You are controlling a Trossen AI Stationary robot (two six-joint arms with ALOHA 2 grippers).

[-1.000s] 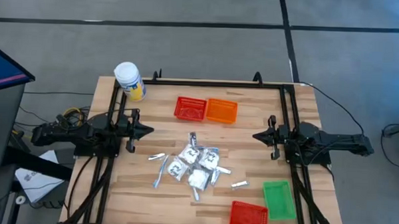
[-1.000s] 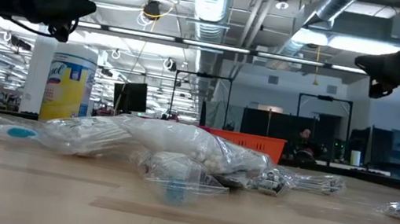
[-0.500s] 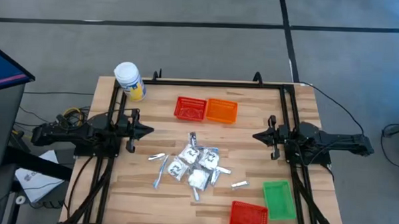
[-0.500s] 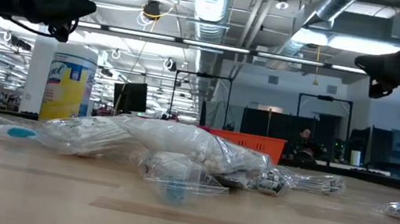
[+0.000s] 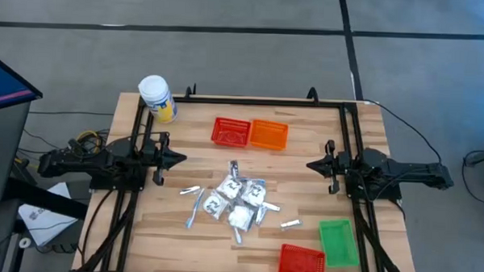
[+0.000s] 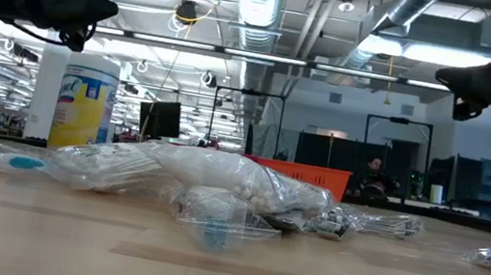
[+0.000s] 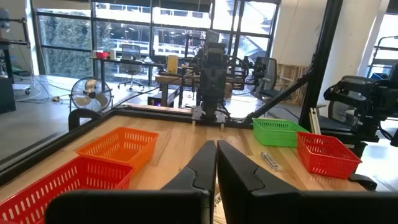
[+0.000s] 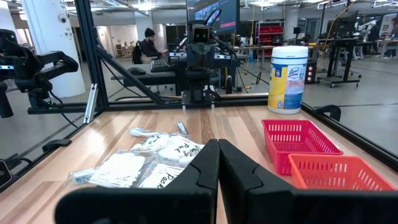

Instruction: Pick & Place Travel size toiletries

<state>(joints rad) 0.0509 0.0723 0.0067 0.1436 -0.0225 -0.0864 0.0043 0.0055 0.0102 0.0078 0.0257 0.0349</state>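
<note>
1. The left gripper (image 5: 179,158) hangs above the table's (image 5: 304,195) left side, its fingers (image 7: 200,171) pressed together on nothing, tips aimed toward the middle.

2. Just ahead of those tips, and off to their near-edge side, lies a slim silver stick (image 5: 197,205). Its long axis runs roughly left to right, so it lies nearly along the way the left fingers point. I judge this arm the nearer one for that stick.

3. The pile of toiletries (image 5: 238,199), clear-wrapped white packets heaped together, sits mid-table between the two grippers. It is lower than both sets of fingers and a little toward the front edge from each. Seen from table height the heap (image 6: 218,187) rests flat on the wood with both arms well above it.

4. The red basket (image 5: 231,131) and the orange basket (image 5: 269,134) stand touching, beyond the pile toward the far edge.

5. A lone silver tube (image 5: 290,225) lies apart from the heap. From the right fingers it is forward and toward the front edge. The right arm looks nearer to it.

6. The right gripper (image 5: 310,164) mirrors the left, fingers (image 8: 205,168) shut and empty, pointing at the pile. Either arm must part its fingers and come down before anything is taken.

7. A green basket (image 5: 338,241) and a second red basket (image 5: 301,263) sit at the front right corner.
</note>
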